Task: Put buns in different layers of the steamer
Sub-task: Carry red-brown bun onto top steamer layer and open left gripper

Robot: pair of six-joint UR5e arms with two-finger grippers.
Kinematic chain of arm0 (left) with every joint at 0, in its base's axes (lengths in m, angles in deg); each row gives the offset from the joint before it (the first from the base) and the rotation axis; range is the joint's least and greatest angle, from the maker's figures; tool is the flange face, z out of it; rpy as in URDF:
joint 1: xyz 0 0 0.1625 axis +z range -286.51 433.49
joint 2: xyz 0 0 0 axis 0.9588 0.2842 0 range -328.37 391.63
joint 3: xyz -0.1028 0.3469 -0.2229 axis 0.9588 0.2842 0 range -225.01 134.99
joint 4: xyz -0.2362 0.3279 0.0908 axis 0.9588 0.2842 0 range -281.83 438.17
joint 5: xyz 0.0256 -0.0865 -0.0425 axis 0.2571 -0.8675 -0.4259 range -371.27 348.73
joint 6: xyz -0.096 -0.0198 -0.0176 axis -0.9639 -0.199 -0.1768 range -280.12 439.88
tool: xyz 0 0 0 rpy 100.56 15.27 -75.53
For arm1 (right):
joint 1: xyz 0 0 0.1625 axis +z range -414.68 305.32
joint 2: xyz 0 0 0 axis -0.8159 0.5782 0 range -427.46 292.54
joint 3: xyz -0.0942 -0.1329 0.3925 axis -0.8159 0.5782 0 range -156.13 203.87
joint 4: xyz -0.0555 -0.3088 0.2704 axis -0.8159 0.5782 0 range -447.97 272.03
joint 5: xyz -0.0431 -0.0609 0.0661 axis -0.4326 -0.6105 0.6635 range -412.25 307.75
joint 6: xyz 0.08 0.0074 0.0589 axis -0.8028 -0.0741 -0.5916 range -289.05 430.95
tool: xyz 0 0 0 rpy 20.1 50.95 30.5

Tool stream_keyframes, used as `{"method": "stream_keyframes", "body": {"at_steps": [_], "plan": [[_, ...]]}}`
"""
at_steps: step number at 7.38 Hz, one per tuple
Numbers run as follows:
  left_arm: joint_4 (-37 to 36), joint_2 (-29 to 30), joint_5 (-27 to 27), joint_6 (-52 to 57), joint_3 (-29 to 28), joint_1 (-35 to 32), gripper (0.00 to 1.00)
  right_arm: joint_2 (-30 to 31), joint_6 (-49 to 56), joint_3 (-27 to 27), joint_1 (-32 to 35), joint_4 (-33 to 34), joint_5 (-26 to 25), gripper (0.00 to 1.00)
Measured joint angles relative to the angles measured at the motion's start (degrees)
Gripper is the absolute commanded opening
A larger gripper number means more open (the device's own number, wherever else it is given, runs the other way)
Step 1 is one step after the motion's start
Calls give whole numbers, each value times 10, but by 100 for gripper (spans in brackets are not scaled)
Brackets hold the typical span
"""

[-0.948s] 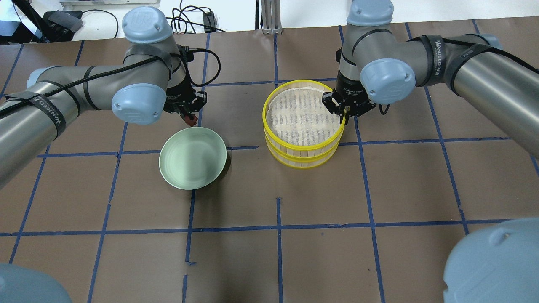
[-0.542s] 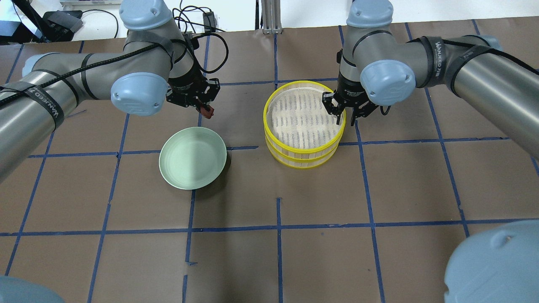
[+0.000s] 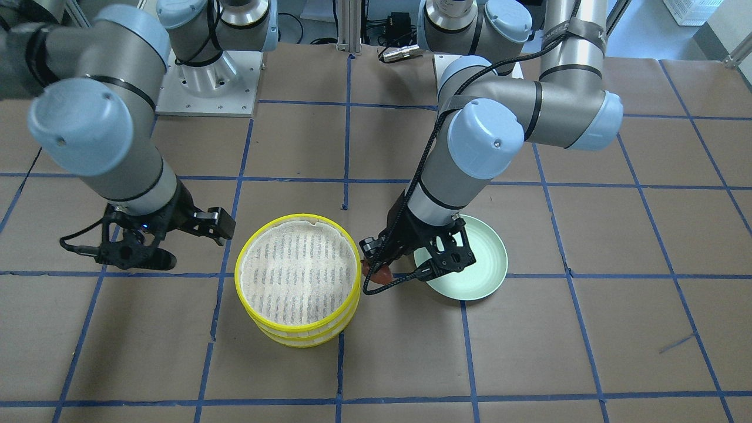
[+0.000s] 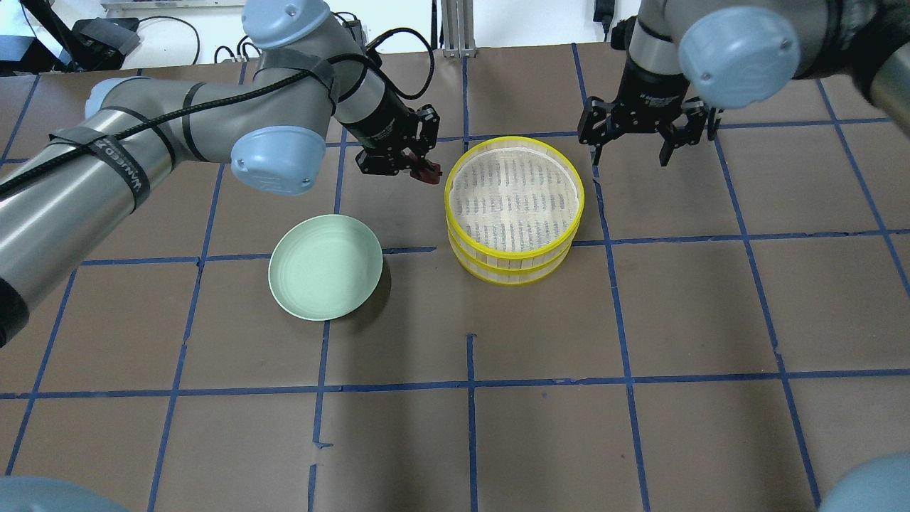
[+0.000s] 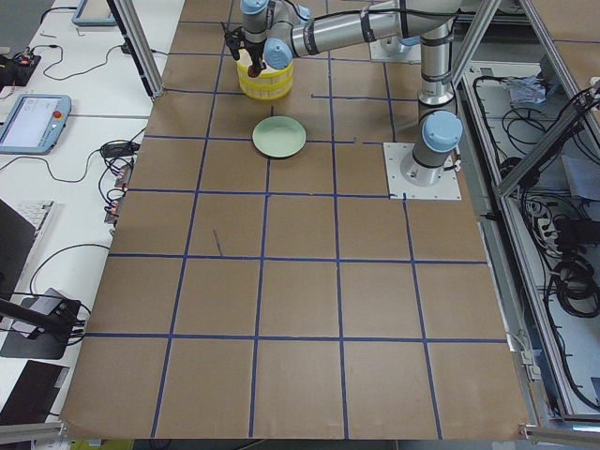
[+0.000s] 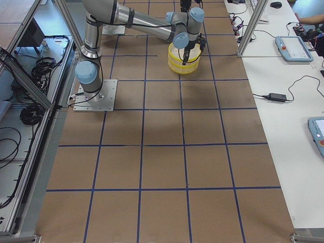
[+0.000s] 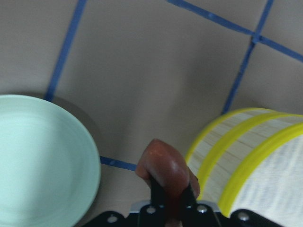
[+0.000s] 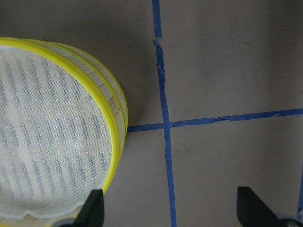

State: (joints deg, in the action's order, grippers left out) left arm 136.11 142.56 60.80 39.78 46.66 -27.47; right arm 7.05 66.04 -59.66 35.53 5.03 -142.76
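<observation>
The steamer (image 4: 513, 195) is a stack of yellow-rimmed trays; its top layer's striped floor is bare. It also shows in the front view (image 3: 298, 273). My left gripper (image 4: 425, 173) is shut on the reddish-brown bun (image 7: 165, 165) and holds it just outside the steamer's left rim, above the table. The bun shows in the front view (image 3: 376, 271) next to the stack. My right gripper (image 4: 630, 155) is open and empty, apart from the steamer beyond its left side; its fingers (image 8: 92, 208) frame bare table. The white bun is out of view.
An empty pale green plate (image 4: 325, 267) lies left of the steamer, also seen in the front view (image 3: 484, 258) and the left wrist view (image 7: 42, 156). Brown paper with blue tape lines covers the table (image 4: 469, 427).
My left gripper has carried the reddish-brown bun from above the plate rightward to the steamer's rim. My right gripper has opened, let go of the top tray's rim and drawn back.
</observation>
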Motion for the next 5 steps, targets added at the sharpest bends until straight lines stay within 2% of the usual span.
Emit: {"method": "stream_keyframes", "body": {"at_steps": [1,3,5], "plan": [[-26,10,-6,-54,-1,-20,99,21,17,22,-5,-39,0,100],[-65,19,-11,-137,-2,-40,100,70,40,38,-3,-91,2,100],[-88,15,-10,-115,-3,-43,100,78,45,40,-1,-105,6,100]]}}
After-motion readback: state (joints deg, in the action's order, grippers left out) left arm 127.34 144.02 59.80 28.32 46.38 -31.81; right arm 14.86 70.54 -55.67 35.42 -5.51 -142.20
